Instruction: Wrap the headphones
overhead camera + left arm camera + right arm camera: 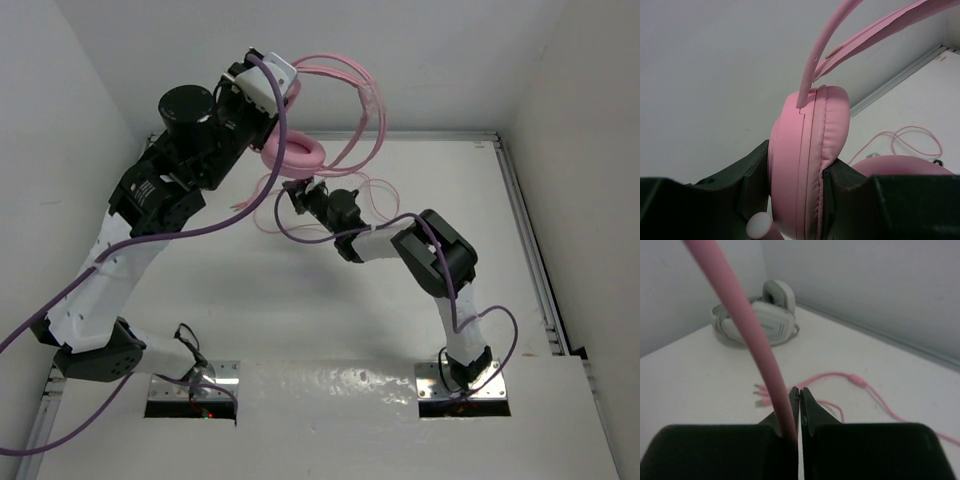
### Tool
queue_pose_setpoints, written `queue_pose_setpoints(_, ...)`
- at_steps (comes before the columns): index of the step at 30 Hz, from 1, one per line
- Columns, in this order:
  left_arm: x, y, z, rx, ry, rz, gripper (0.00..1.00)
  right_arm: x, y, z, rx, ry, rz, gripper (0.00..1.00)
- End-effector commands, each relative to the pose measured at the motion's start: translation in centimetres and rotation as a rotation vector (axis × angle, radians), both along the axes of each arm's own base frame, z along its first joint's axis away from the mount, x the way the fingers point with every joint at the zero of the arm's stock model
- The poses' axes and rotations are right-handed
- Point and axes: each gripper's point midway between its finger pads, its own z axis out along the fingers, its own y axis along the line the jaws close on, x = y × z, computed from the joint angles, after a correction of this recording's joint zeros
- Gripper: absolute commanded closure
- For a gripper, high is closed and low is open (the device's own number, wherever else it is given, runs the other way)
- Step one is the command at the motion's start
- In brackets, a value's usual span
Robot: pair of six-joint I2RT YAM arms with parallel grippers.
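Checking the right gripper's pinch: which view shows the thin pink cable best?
Right wrist: the thin pink cable runs close-up into the shut right gripper. Top external shows only faint loops; left wrist, one distant loop.

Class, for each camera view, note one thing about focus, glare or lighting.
Top view: sharp, evenly lit, glare on the near panel. Left wrist: earcup in focus, headband softer. Right wrist: cable by the lens badly blurred, grey-white headphones slightly soft.

Between the left gripper's (797,175) matt black plastic fingers (730,185), the headphones' (875,30) earcup (810,145) shows a smooth pink plastic shell and wrinkled leather-like padding, and the cable (755,340) at the right gripper (799,407) looks smooth and rubbery.
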Motion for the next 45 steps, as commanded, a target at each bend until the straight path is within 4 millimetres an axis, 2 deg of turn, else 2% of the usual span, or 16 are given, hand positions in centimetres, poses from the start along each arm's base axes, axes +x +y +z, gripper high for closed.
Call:
queue_pose_setpoints(1, 0.1, 2.8, 4.3, -0.095, -0.111, 0.132, 1.0, -1.8, -1.0, 0.1, 0.095, 0.029, 0.017, 1.0)
queue_pose_setpoints(2, 0.4, 3.1, 3.9, -0.076, -0.108, 0.155, 1.0, -2.9, -1.8, 2.3, 0.129, -0.017, 0.022, 1.0)
queue_pose_setpoints(4, 1.7, 3.6, 2.4, -0.001, -0.089, 0.217, 1.0, -5.8, -4.2, 0.3, 0.085, 0.011, 0.023, 1.0)
queue_pose_setpoints(8, 4.1, 3.6, -2.1, 0.158, -0.031, 0.258, 1.0, -12.6, -8.3, 4.1, -0.002, -0.08, 0.05, 1.0)
queue_pose_setpoints(11, 5.9, 3.1, -5.6, 0.252, 0.025, 0.245, 1.0, -16.3, -10.7, 0.2, -0.228, 0.003, 0.074, 1.0)
queue_pose_setpoints(12, 6.7, 2.8, -7.4, 0.308, 0.048, 0.238, 1.0, -17.5, -11.6, 2.4, -0.24, -0.049, 0.076, 1.0)
queue_pose_setpoints(15, 7.6, 2.2, -10.6, 0.403, 0.075, 0.198, 1.0, -20.1, -13.5, 3.3, -0.333, -0.044, 0.08, 1.0)
queue_pose_setpoints(19, 8.0, 0.8, -14.6, 0.516, 0.107, 0.139, 1.0, -23.4, -14.0, 3.2, -0.538, -0.033, 0.187, 1.0)
queue_pose_setpoints(20, 8.4, 0.4, -15.7, 0.52, 0.13, 0.132, 1.0, -23.6, -13.4, 5.8, -0.534, -0.058, 0.209, 1.0)
queue_pose_setpoints(21, 8.4, 0.0, -16.3, 0.488, 0.162, 0.122, 1.0, -24.3, -13.8, 4.1, -0.619, 0.016, 0.244, 1.0)
queue_pose_setpoints(25, 8.7, -2.5, -16.5, 0.399, 0.243, 0.05, 1.0, -26.5, -11.6, 6.9, -0.648, 0.05, 0.397, 1.0)
queue_pose_setpoints(28, 8.4, -2.4, -19.8, 0.546, 0.294, 0.036, 1.0, -26.1, -11.4, 11.7, -0.558, 0.012, 0.319, 1.0)
queue_pose_setpoints(31, 8.1, -0.9, -21.3, 0.69, 0.229, 0.067, 1.0, -23.0, -15.4, 15.1, -0.539, -0.014, 0.026, 0.97)
queue_pose_setpoints(36, 6.5, 1.2, -23.3, 0.83, 0.168, 0.078, 1.0, -19.3, -23.9, 16.0, -0.702, -0.023, -0.467, 0.98)
queue_pose_setpoints(41, 2.8, -1.9, -23.4, 0.933, 0.087, -0.19, 1.0, -16.6, -26.2, 16.6, -0.773, -0.109, -0.684, 0.93)
queue_pose_setpoints(45, -0.9, -3.7, -26.1, 1.007, 0.052, -0.355, 1.0, -13.0, -27.3, 20.0, -0.541, -0.166, -0.729, 0.87)
